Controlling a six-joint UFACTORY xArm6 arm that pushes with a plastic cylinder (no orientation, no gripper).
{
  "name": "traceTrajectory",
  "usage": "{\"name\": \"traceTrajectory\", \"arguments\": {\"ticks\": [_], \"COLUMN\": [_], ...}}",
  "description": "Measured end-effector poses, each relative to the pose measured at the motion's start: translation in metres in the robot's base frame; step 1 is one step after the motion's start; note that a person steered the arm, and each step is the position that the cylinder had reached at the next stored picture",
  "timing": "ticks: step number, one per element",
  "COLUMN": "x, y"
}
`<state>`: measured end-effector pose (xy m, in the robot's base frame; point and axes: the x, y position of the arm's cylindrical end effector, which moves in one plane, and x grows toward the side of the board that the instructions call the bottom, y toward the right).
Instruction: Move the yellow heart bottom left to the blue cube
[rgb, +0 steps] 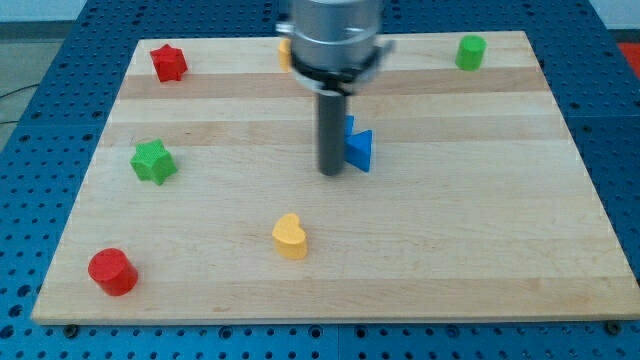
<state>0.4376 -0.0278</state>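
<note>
The yellow heart lies on the wooden board, below the middle. The blue block sits near the board's centre, partly hidden behind my rod; its shape is hard to make out. My tip rests just left of the blue block, touching or nearly touching it. The tip is above and slightly right of the yellow heart, with a clear gap between them.
A red star sits at the top left, a green star at the left, a red cylinder at the bottom left, a green cylinder at the top right. An orange block peeks out behind the arm.
</note>
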Motion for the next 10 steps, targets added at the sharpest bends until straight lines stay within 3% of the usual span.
{"name": "traceTrajectory", "arguments": {"ticks": [2, 3, 4, 6, 7, 8, 10], "x": [0.101, 0.165, 0.132, 0.07, 0.097, 0.053, 0.021], "y": [0.107, 0.046, -0.015, -0.01, -0.023, -0.054, -0.037]}}
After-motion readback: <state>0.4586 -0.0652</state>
